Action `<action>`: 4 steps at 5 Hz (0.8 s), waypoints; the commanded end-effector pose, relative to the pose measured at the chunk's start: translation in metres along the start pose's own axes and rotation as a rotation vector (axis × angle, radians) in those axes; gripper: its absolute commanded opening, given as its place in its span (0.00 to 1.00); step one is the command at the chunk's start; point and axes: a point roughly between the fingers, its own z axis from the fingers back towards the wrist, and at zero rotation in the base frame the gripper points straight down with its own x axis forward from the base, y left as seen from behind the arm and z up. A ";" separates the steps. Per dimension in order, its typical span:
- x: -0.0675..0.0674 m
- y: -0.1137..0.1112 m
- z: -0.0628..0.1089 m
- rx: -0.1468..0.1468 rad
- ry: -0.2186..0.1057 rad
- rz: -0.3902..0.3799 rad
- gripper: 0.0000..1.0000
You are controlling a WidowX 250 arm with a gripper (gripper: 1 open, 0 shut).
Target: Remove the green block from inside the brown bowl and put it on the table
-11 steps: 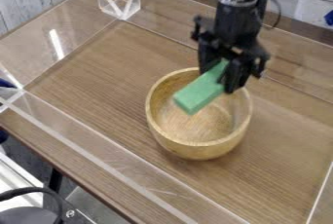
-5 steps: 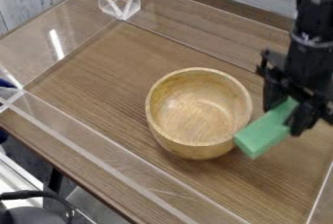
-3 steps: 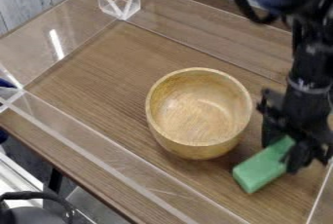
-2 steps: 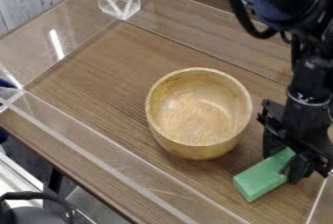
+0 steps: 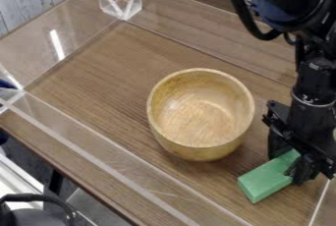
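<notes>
Grainy wooden bowl (image 5: 199, 113); matt green block (image 5: 269, 179).

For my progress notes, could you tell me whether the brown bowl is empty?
Empty: the brown bowl shows only bare wood inside; the green block lies outside it.

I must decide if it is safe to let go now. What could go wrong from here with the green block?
1. The green block lies close to the brown bowl; it may tip or slide against the bowl when the gripper, its jaws closed on one end, lets go.
2. The block is near the table's clear acrylic wall; the rising arm may brush it.
</notes>
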 end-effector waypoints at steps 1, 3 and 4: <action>0.006 -0.003 0.000 -0.005 -0.020 -0.028 0.00; 0.004 -0.005 -0.004 -0.017 -0.005 -0.036 0.00; 0.003 -0.006 -0.004 -0.023 0.003 -0.039 0.00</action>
